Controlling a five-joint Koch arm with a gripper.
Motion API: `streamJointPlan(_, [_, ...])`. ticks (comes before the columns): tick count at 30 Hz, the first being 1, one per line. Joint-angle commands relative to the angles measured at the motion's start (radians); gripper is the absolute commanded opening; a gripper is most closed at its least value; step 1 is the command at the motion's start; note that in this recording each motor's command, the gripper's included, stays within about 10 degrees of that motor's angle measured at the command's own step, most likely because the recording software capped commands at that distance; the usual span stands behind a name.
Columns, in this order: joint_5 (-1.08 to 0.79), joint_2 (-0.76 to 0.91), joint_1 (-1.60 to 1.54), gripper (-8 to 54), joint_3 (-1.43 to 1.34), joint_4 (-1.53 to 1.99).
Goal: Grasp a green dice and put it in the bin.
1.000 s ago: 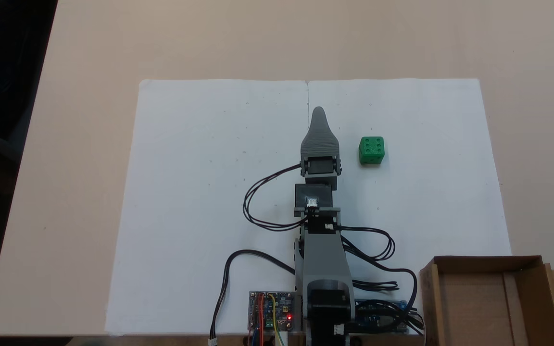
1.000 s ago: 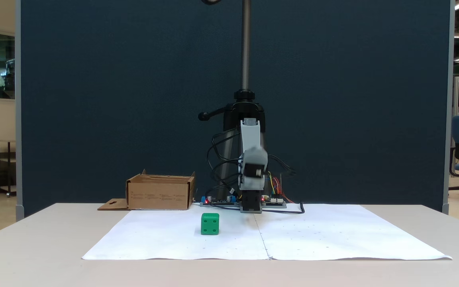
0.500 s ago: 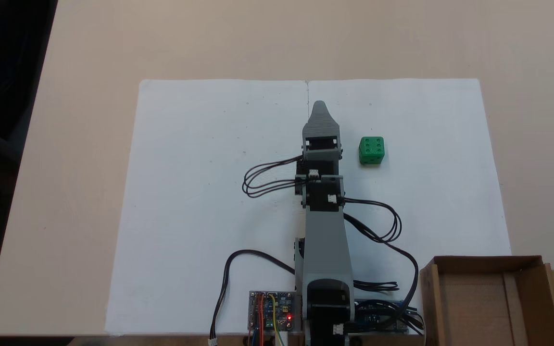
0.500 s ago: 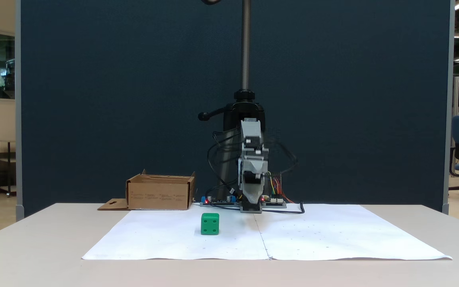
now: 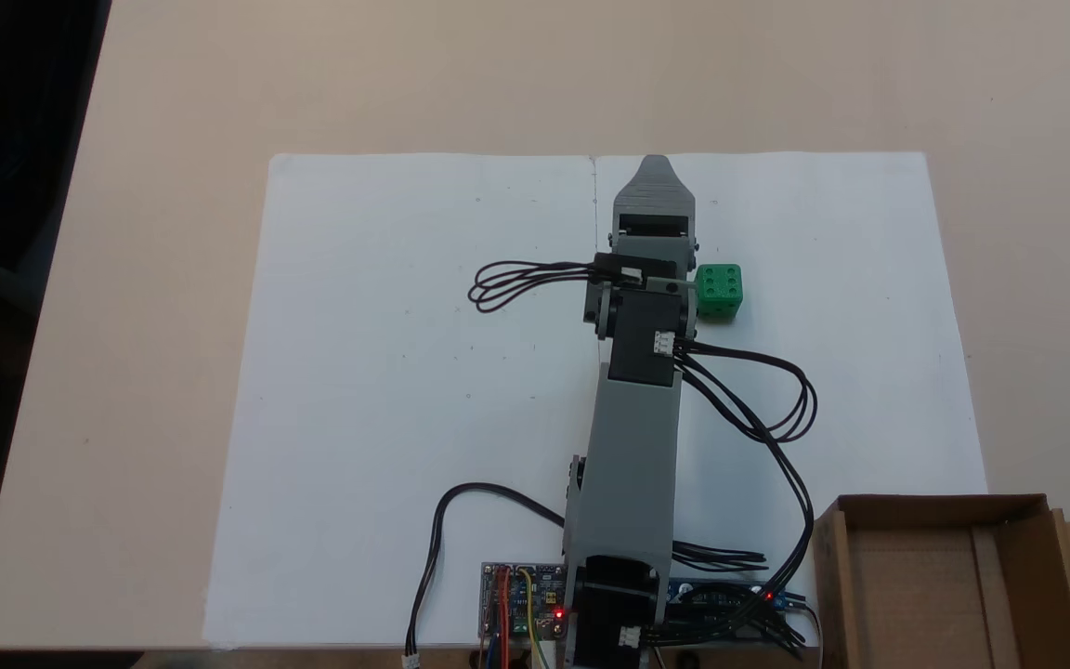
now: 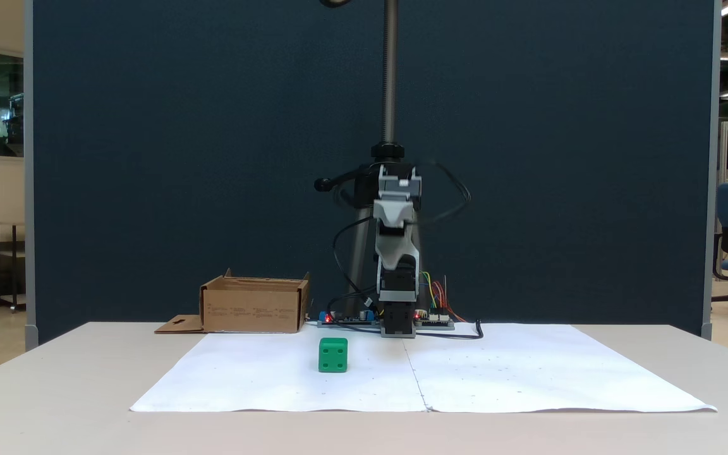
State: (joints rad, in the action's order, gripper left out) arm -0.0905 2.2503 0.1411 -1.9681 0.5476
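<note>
Still approach step: gripper [image 5: 654, 167] raised above the paper sheet [image 5: 386, 372], jaw state can't tell, green dice [image 5: 719, 292] untouched beside arm; next swing over, descend; bin [image 5: 1037, 530] waits.

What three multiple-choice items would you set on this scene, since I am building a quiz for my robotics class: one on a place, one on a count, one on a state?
1. Where does the green dice lie?
A. on the bare table top
B. on the white paper
C. on a circuit board

2. How many pips does its top face show in the fixed view from above?
A. one
B. three
C. six

3. In what state is the bin?
A. open on top, upright
B. taped shut
C. turned upside down

Key:
1 B, the sheet surrounds it in both fixed views.
2 C, two rows of three.
3 A, its inner floor shows from above.
</note>
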Motion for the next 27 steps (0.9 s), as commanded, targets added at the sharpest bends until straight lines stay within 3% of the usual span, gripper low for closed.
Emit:
streamJointPlan(1, [-0.084, 0.018, 0.057, 41.7, 0.094, 0.161])
streamJointPlan(9, [-0.282, -0.138, 0.219, 41.7, 0.173, 0.557])
streamJointPlan(27, [-0.449, -0.362, 0.371, 41.7, 0.314, 0.525])
